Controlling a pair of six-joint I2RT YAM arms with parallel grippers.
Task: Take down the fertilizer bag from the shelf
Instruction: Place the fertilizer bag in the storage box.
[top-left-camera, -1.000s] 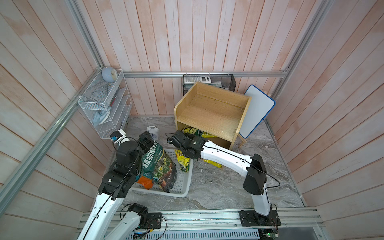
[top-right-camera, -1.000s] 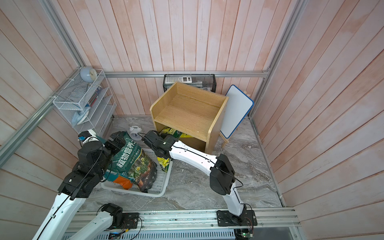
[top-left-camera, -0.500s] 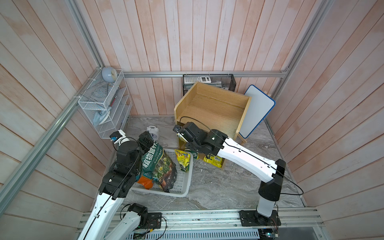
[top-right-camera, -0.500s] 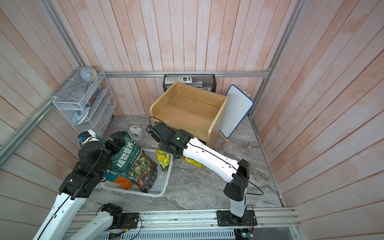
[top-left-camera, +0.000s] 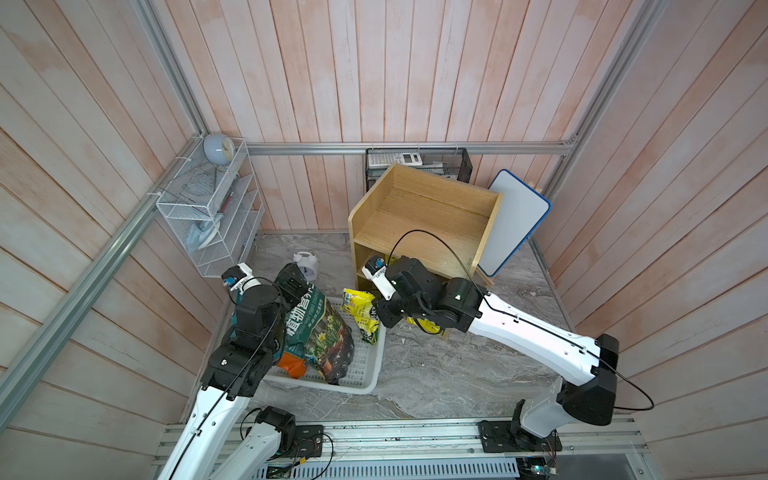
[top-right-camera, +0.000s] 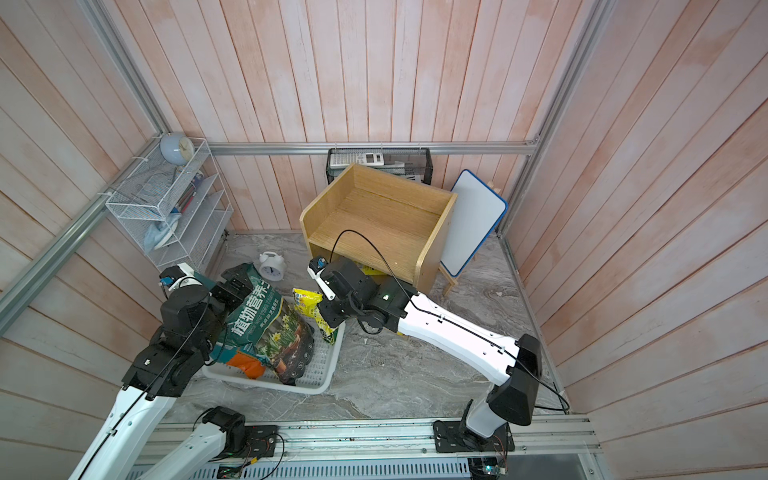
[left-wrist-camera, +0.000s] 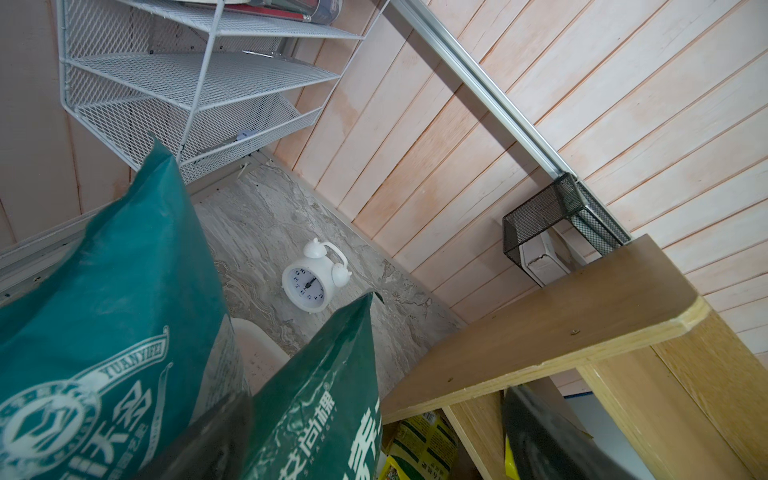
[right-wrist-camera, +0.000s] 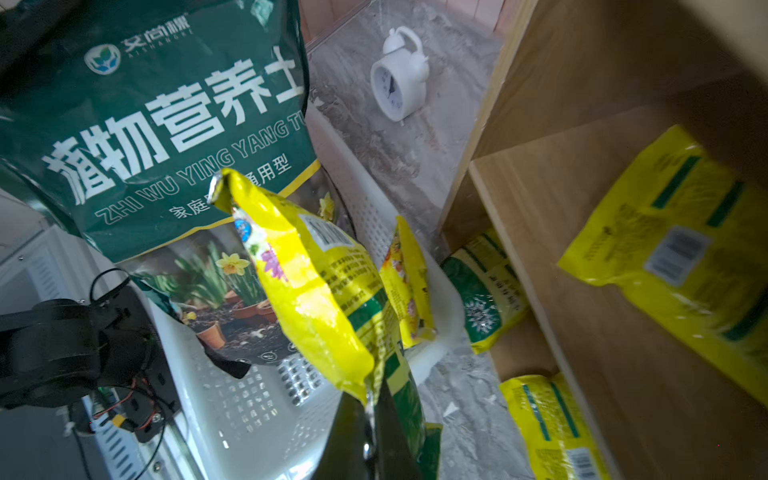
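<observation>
The oak shelf (top-left-camera: 419, 216) (top-right-camera: 374, 220) stands against the back wall. My right gripper (right-wrist-camera: 370, 419) is shut on the lower edge of a yellow fertilizer bag (right-wrist-camera: 316, 282) (top-left-camera: 361, 316) (top-right-camera: 309, 305), which hangs over the right rim of the white basket (top-left-camera: 361, 374) just left of the shelf's front. Another yellow bag (right-wrist-camera: 685, 232) lies on a shelf tier, and two more (right-wrist-camera: 486, 286) (right-wrist-camera: 548, 424) lie low down by its foot. My left gripper (left-wrist-camera: 374, 436) (top-left-camera: 297, 284) is open at the top of a big green soil bag (top-left-camera: 316, 328) (left-wrist-camera: 104, 332).
The green soil bag stands in the white basket and fills most of it. A white alarm clock (top-left-camera: 306, 266) (left-wrist-camera: 313, 282) sits on the floor behind the basket. A white wire rack (top-left-camera: 208, 216), a black mesh basket (top-left-camera: 417, 160) and a whiteboard (top-left-camera: 515, 224) line the walls.
My right arm's elbow has swung out to the right and lower, and the wrist has drawn slightly away from the shelf. The yellow bag has come out of the shelf and over the basket rim. The left arm has not moved.
</observation>
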